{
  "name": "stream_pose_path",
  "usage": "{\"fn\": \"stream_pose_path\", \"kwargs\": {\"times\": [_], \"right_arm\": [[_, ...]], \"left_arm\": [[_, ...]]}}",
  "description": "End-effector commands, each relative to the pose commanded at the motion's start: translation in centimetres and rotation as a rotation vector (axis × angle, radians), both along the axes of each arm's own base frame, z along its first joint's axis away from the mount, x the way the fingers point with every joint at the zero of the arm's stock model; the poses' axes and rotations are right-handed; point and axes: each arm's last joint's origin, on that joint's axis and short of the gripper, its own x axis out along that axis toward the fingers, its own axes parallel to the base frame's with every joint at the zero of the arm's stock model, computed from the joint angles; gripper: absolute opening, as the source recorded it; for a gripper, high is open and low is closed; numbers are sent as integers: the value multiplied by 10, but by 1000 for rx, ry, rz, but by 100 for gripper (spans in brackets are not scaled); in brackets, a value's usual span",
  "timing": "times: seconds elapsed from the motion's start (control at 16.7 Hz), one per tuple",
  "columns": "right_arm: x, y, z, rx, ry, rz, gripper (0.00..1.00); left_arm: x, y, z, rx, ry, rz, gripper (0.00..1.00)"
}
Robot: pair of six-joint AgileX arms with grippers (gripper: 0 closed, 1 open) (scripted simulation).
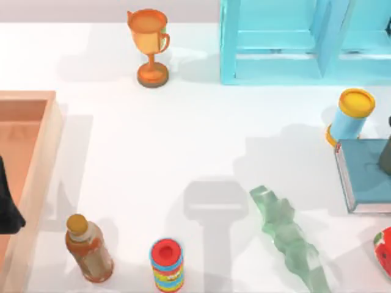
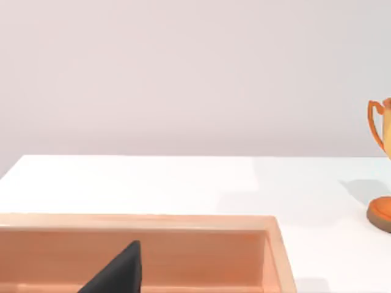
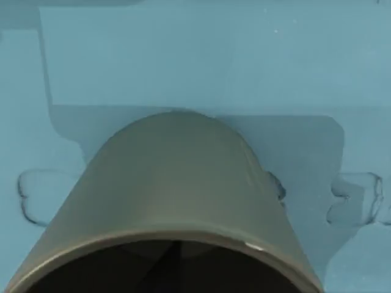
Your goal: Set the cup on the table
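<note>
You see the cup (image 3: 177,201) from the right wrist camera, mouth toward the lens, olive-grey wall over a blue surface. In the top view a dark sliver at the right edge (image 1: 386,154) stands on the blue book (image 1: 366,174); this is probably the cup, though it is cut off by the frame. So it sits on the book, not on the bare counter (image 1: 183,140).

Right pincer: only a dark fingertip faintly visible inside the cup's mouth, so you cannot tell whether it is clenched or released.

Left pincer: a dark shape at the left edge (image 1: 7,201), over the wooden tray (image 1: 43,122); one dark tip (image 2: 119,271) shows inside the tray. Its state cannot be told either.

Around the book: blue can with yellow lid (image 1: 351,116) touching or just beside its far corner, turquoise shelf (image 1: 305,39) behind, a red item (image 1: 385,250) near the front.

Centre counter: glassy green bottle (image 1: 290,235) lying down, striped can (image 1: 167,265), brown bottle (image 1: 88,247), orange trophy (image 1: 149,46) at the back.
</note>
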Motion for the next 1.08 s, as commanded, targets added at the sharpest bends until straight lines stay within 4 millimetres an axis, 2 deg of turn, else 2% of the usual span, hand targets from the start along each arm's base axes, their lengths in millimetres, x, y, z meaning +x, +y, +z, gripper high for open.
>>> {"fn": "stream_pose_path", "kwargs": {"times": [0.48, 1.08], "right_arm": [[0, 0, 0, 0, 0, 0, 2], [0, 0, 2, 0, -2, -2, 0]], "left_arm": [[0, 0, 0, 0, 0, 0, 100], [0, 0, 0, 0, 0, 0, 100]]}}
